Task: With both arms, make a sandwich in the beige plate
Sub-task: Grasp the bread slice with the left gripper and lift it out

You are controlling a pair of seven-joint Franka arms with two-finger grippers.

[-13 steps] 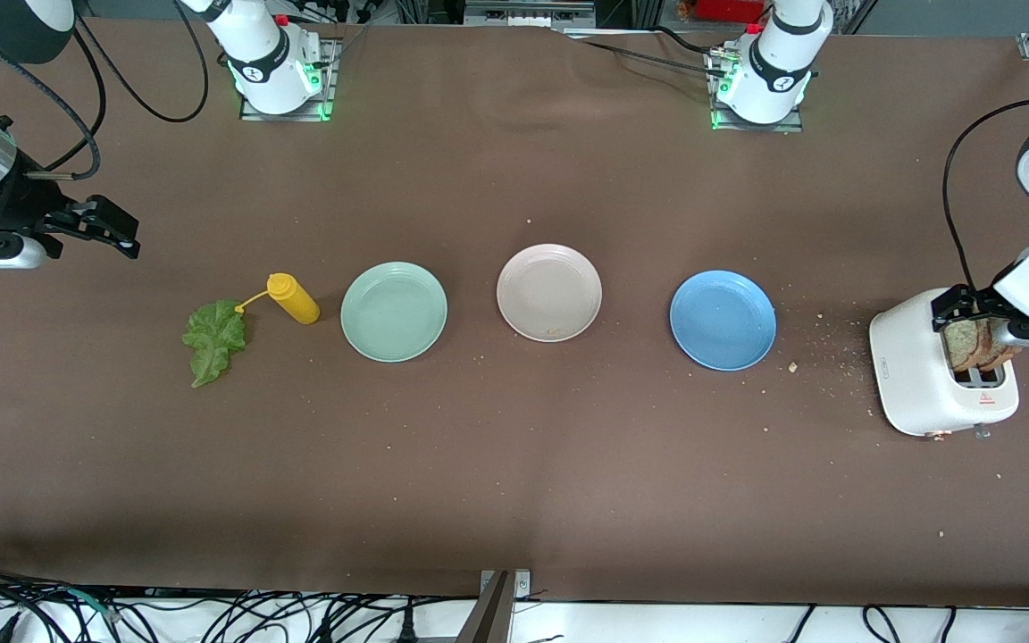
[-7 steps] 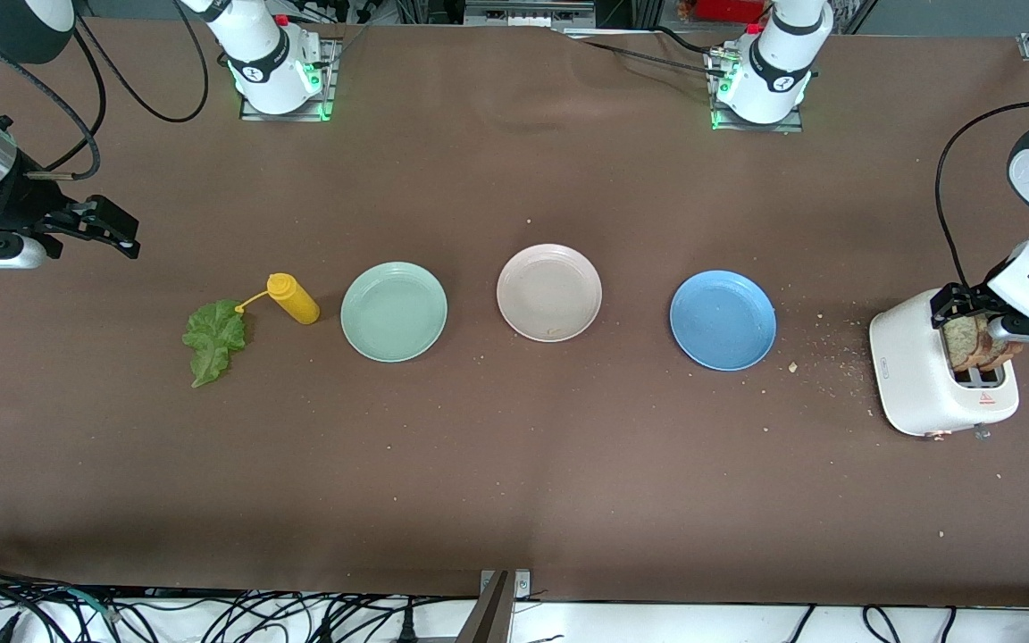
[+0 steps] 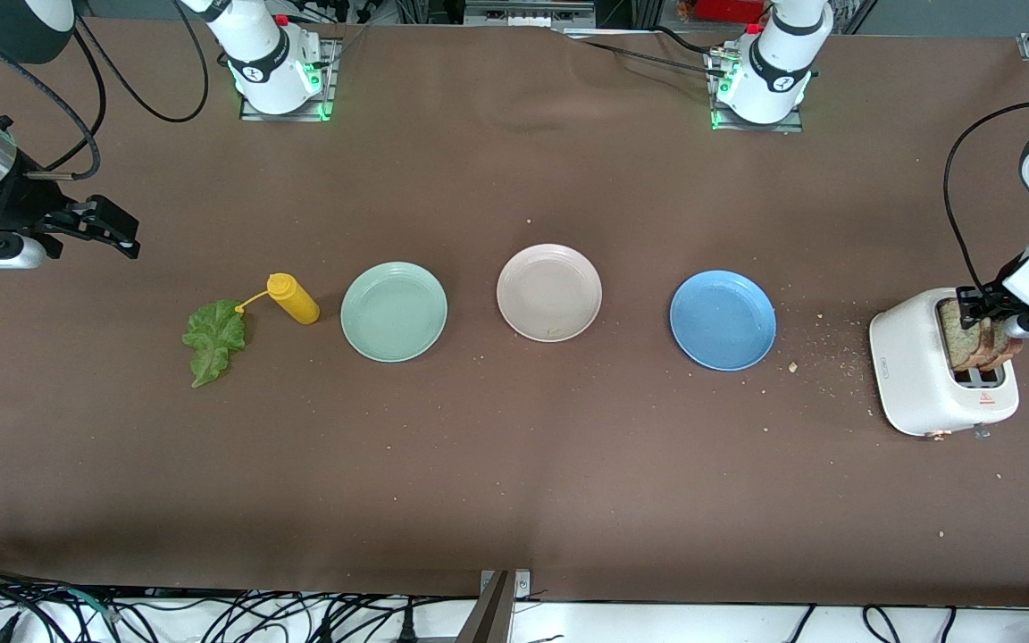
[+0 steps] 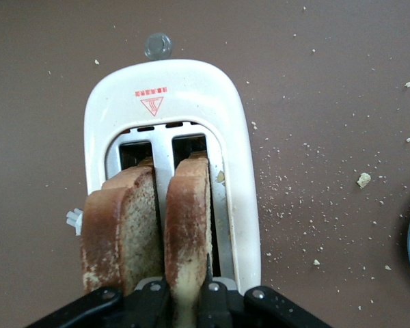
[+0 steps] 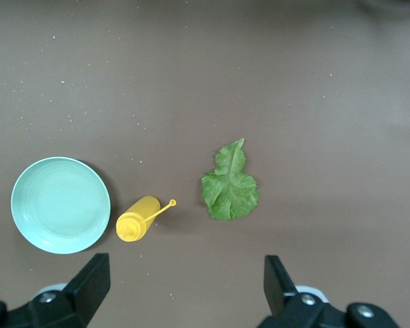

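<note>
Two claws | left claw (image 4: 189,301) now clamped on toast slice (image 4: 188,225), was apart | right claw (image 5: 184,281) apart, waiting

We are seeing only the tops of the toast slices (image 4: 123,232); the toaster (image 4: 236,205) is hiding their lower parts.

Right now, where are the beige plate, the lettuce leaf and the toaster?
beige plate (image 3: 548,268): front view, bare upper inside surface.
lettuce leaf (image 3: 213,338): front view, middle of the leaf.
toaster (image 3: 912,371): front view, white side wall.
</note>
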